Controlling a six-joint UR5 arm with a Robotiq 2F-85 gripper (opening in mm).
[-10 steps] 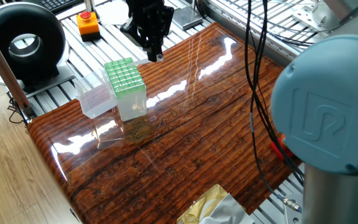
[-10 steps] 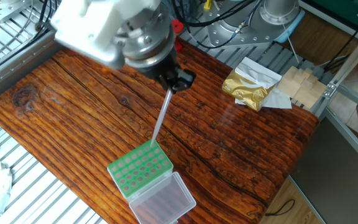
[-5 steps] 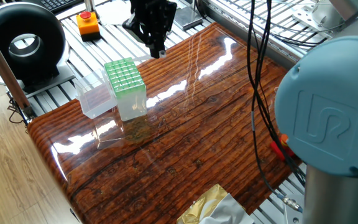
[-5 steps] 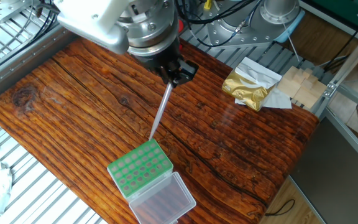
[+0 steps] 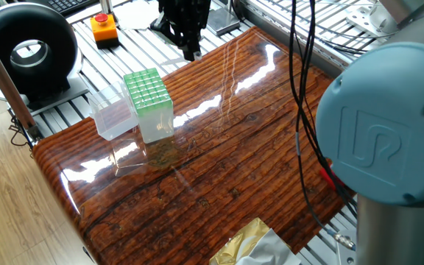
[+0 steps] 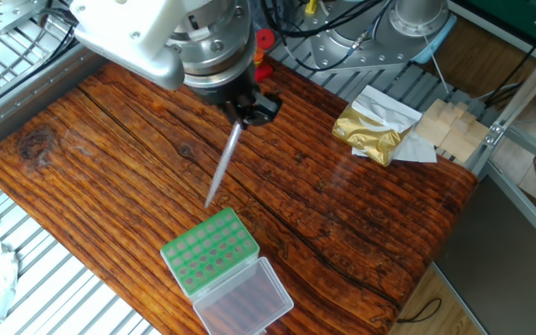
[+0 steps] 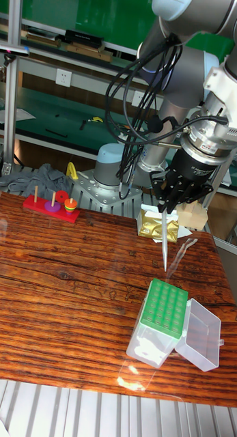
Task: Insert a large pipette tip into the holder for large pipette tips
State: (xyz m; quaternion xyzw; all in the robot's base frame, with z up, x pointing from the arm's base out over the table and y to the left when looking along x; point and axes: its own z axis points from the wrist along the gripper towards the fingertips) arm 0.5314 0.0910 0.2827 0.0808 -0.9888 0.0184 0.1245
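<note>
My gripper is shut on the upper end of the large pipette tip, a slender whitish tube that hangs point down. In the tall fixed view the large pipette tip ends a little above the far edge of the holder for large pipette tips, without touching it. The holder is a clear box with a green grid top, and its clear lid is folded open beside it. In one fixed view the gripper is behind the holder, and I cannot make out the tip there.
A gold foil bag and wooden blocks lie at the table's far side. A red peg toy sits at the left edge. Off the table are an orange box with a red button and a black ring-shaped device. Cables hang over the table.
The gripper has carried the tip back from over the green grid. Its point was above the grid's back rows and now hangs just beyond the holder's far edge.
</note>
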